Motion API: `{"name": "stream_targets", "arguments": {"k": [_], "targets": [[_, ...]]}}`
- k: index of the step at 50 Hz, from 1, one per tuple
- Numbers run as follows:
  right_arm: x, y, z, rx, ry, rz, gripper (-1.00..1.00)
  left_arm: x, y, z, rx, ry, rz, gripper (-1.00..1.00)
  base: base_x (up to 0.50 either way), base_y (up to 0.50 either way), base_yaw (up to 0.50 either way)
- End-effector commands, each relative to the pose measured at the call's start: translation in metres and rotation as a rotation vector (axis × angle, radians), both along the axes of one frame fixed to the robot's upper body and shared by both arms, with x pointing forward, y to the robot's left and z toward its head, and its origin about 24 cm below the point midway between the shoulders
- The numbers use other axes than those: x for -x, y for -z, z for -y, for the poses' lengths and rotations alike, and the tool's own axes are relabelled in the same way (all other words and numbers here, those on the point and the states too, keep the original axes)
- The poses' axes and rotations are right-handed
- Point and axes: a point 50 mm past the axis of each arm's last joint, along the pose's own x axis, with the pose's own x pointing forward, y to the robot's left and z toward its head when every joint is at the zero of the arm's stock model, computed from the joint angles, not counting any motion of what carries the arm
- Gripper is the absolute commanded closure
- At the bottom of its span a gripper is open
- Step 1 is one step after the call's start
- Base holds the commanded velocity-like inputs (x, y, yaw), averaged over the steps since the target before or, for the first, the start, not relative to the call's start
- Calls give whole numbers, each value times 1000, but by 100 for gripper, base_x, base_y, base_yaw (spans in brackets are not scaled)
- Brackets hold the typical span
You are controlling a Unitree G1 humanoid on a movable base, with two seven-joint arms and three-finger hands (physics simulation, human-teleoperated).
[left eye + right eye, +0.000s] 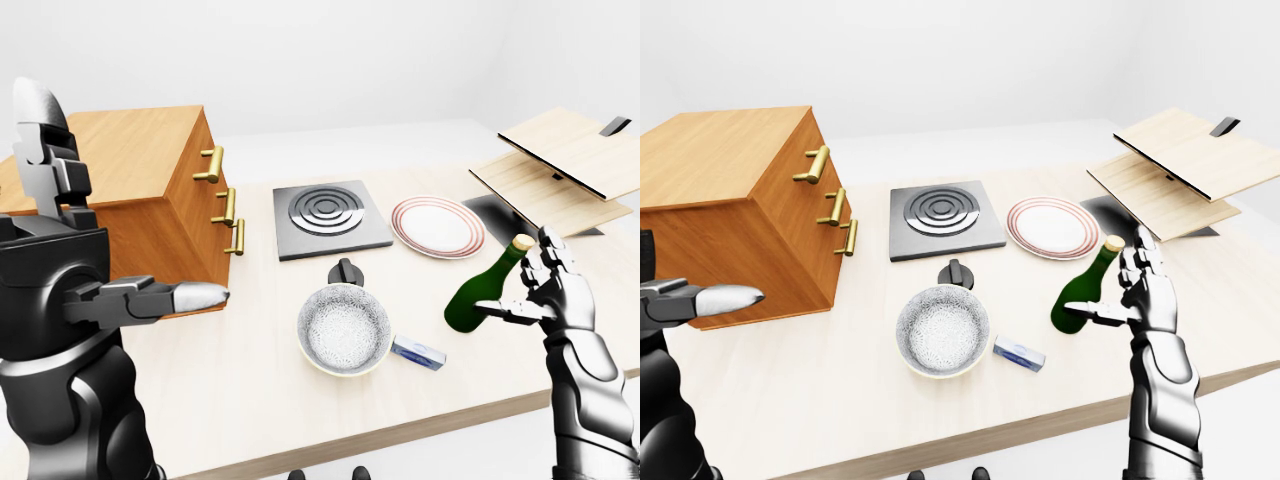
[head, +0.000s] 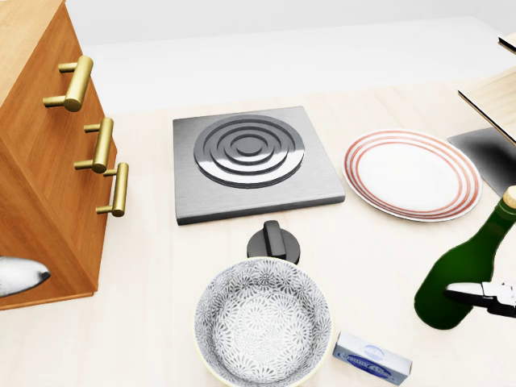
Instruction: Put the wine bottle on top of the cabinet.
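Tabletop layout, as the left-eye view is showing it

The cabinet point(image 1: 130, 215) is sitting at the table's point(image 1: 250, 400) left, the stove plate point(image 1: 328, 217) to its right, then the plate point(image 1: 437, 226). Below the stove are lying a knob point(image 1: 345, 271) and bowl point(image 1: 344, 328), a small box point(image 1: 419, 352) beside it, the wine bottle point(image 1: 483, 288) standing further right.

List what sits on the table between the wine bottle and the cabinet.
In the left-eye view, the patterned bowl and black knob lie between the wine bottle and cabinet; the small blue box sits lower.
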Motion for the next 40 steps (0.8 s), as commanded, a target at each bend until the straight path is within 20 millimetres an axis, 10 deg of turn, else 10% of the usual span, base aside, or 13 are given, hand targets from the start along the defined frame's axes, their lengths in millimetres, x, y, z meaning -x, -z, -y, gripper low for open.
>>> {"name": "stream_targets", "arguments": {"k": [1, 20, 22, 26, 40], "targets": [[-20, 6, 3, -23, -15, -45, -100, 0, 0, -1, 2, -5, 0, -100, 0, 0, 0], [-29, 20, 14, -70, -5, -127, -100, -5, 8, -1, 2, -5, -45, -100, 0, 0, 0], [-30, 19, 13, -67, -10, -125, -4, -6, 9, 0, 1, -5, -52, -100, 0, 0, 0], [-32, 11, 11, -47, -18, -99, 100, -8, 10, -1, 3, -6, -61, -100, 0, 0, 0], [-41, 6, 3, -23, -51, -92, 100, -11, 14, 1, 1, -2, -85, -100, 0, 0, 0]]}}
